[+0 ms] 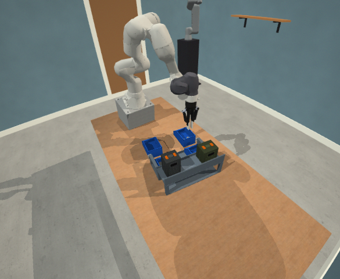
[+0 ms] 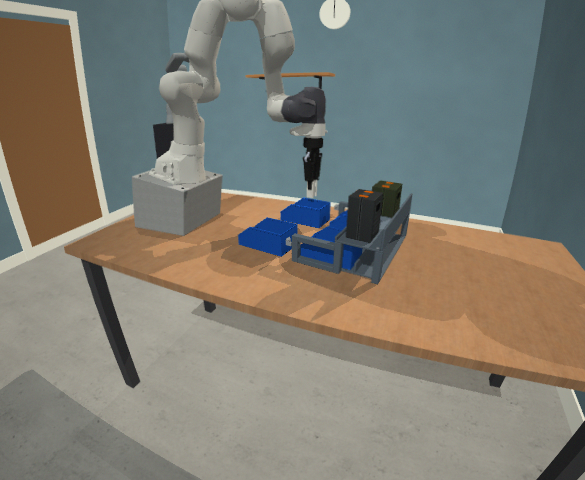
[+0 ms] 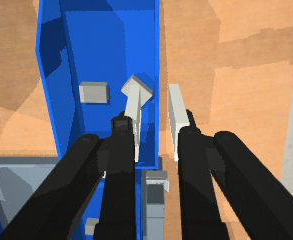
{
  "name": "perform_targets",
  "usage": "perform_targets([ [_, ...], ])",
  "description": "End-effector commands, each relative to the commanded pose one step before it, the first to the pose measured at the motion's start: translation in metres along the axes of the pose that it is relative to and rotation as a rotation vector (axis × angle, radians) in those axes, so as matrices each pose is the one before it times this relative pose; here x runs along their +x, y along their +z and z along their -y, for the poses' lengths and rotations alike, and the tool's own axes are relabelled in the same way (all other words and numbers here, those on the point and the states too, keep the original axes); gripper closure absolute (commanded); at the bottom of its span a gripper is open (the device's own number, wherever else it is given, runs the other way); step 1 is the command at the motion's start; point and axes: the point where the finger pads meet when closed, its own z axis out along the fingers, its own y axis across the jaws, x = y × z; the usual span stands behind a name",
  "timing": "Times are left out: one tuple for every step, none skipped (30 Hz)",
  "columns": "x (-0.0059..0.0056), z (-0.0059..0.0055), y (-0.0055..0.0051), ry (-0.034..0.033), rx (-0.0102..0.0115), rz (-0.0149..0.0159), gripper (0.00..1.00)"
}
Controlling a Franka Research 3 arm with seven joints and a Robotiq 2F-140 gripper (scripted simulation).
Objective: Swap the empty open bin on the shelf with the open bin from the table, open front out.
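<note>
A gap separates one blue bin (image 1: pixel 184 140) (image 2: pixel 305 214) (image 3: pixel 101 45) from another bin (image 1: pixel 152 147) (image 2: pixel 267 238); beyond, a black case (image 1: pixel 171 165) (image 2: pixel 362 215) and green case (image 1: pixel 207 151) (image 2: pixel 391 199) block descent onto the shelf (image 1: pixel 193 171) (image 2: pixel 337 258).
</note>
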Motion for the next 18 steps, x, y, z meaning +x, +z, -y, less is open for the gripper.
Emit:
perform_targets([
  [-0.0013, -0.00211, -0.0004, 0.01389, -0.00399, 0.0048, 0.85],
  [0.0, 0.0, 0.0, 0.0, 0.0, 0.0, 0.85],
  [0.0, 0.0, 0.0, 0.0, 0.0, 0.0, 0.85],
  [0.0, 0.0, 0.0, 0.0, 0.0, 0.0, 0.85],
  [0.0, 0.0, 0.0, 0.0, 0.0, 0.0, 0.85],
  [0.0, 0.0, 0.0, 0.0, 0.0, 0.0, 0.85],
  [0.0, 0.0, 0.0, 0.0, 0.0, 0.0, 0.85],
  [0.0, -0.00001, 0.0, 0.0, 0.0, 0.0, 0.85],
  [0.0, 0.0, 0.0, 0.0, 0.0, 0.0, 0.85],
  [0.0, 0.0, 0.0, 0.0, 0.0, 0.0, 0.85],
  [-0.00002, -0.00003, 0.0, 0.0, 0.0, 0.0, 0.85],
  [-0.00005, -0.00008, 0.0, 0.0, 0.0, 0.0, 0.85],
  [-0.00008, -0.00012, 0.0, 0.0, 0.0, 0.0, 0.85],
  [-0.00012, -0.00017, 0.0, 0.0, 0.0, 0.0, 0.85],
  [-0.00014, -0.00021, 0.0, 0.0, 0.0, 0.0, 0.85],
  [-0.00016, -0.00023, 0.0, 0.0, 0.0, 0.0, 0.85],
  [-0.00016, -0.00024, 0.0, 0.0, 0.0, 0.0, 0.85],
  [-0.00016, -0.00023, 0.0, 0.0, 0.0, 0.0, 0.85],
])
